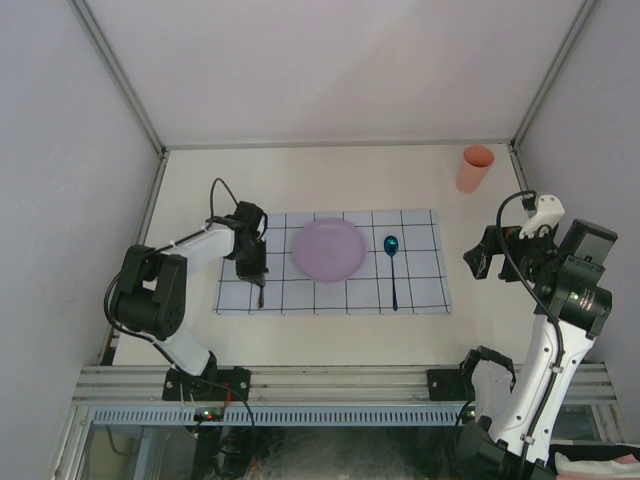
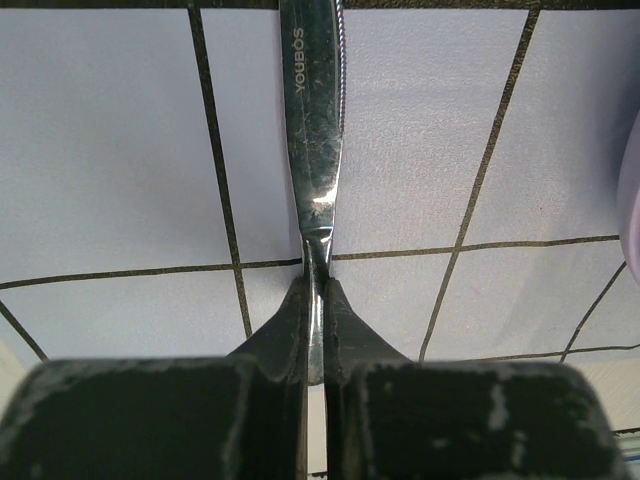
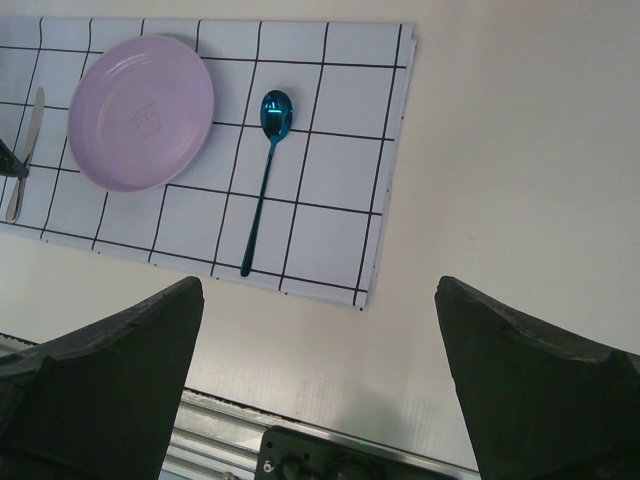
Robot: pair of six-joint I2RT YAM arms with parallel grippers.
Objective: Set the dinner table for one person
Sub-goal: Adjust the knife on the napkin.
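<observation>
The dinner table [image 1: 300,180] is an off-white top carrying a blue-grey grid cloth [image 1: 420,290]. On the cloth sit a lilac plate [image 1: 328,249] and, to its right, a blue spoon [image 1: 393,270]. My left gripper [image 1: 252,268] is low over the cloth's left part, shut on a steel knife [image 1: 260,292]. In the left wrist view the fingertips [image 2: 317,290] pinch the knife [image 2: 313,120] where blade meets handle, the blade pointing away over the cloth [image 2: 120,150]. My right gripper [image 1: 480,255] hangs open and empty over the bare table [image 3: 520,150], right of the cloth [image 3: 330,230].
An orange cup [image 1: 475,168] stands upright at the table's far right corner. Aluminium rails edge the table, and grey walls close three sides. The right wrist view also takes in the plate [image 3: 140,110], spoon [image 3: 262,180] and knife [image 3: 25,150].
</observation>
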